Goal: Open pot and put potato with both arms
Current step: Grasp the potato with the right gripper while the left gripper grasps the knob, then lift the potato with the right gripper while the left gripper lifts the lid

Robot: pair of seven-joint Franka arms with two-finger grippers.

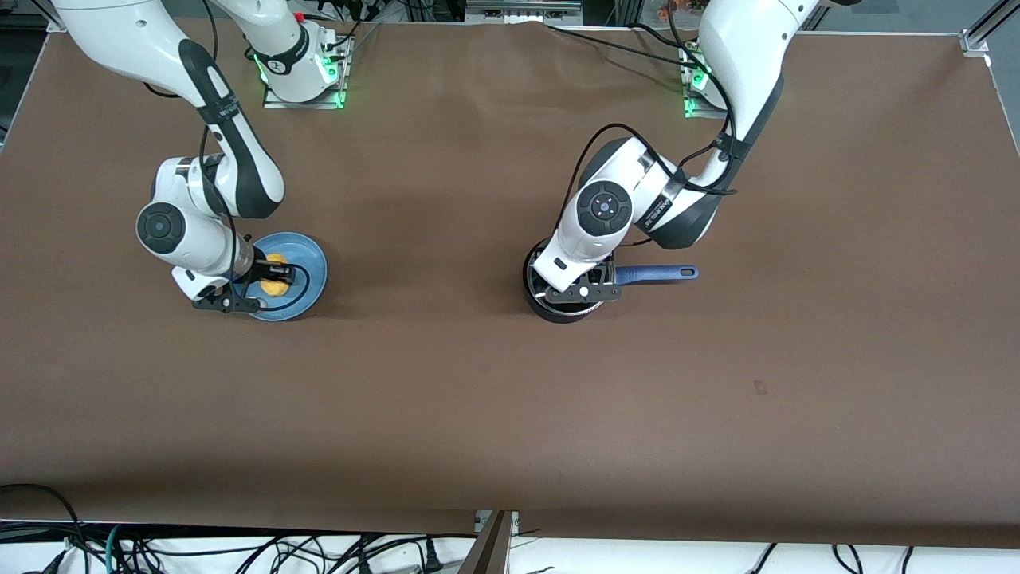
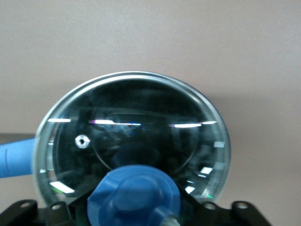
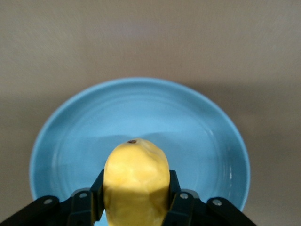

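Note:
The black pot [image 1: 550, 307] stands mid-table with its blue handle [image 1: 657, 273] pointing to the left arm's end. Its glass lid [image 2: 141, 122] lies on it. My left gripper [image 1: 579, 288] is down over the lid, and in the left wrist view the gripper [image 2: 134, 202] is closing around the blue knob [image 2: 134, 188]. The yellow potato [image 1: 276, 290] is just above the light-blue plate [image 1: 309, 263] toward the right arm's end. My right gripper [image 1: 271, 277] is shut on the potato [image 3: 136, 174], one finger at each side, low over the plate [image 3: 141, 108].
The brown table [image 1: 478, 399] stretches wide around both spots. The pot's handle shows in the left wrist view [image 2: 16, 160]. Cables hang along the table edge nearest the front camera. The arm bases stand at the edge farthest from it.

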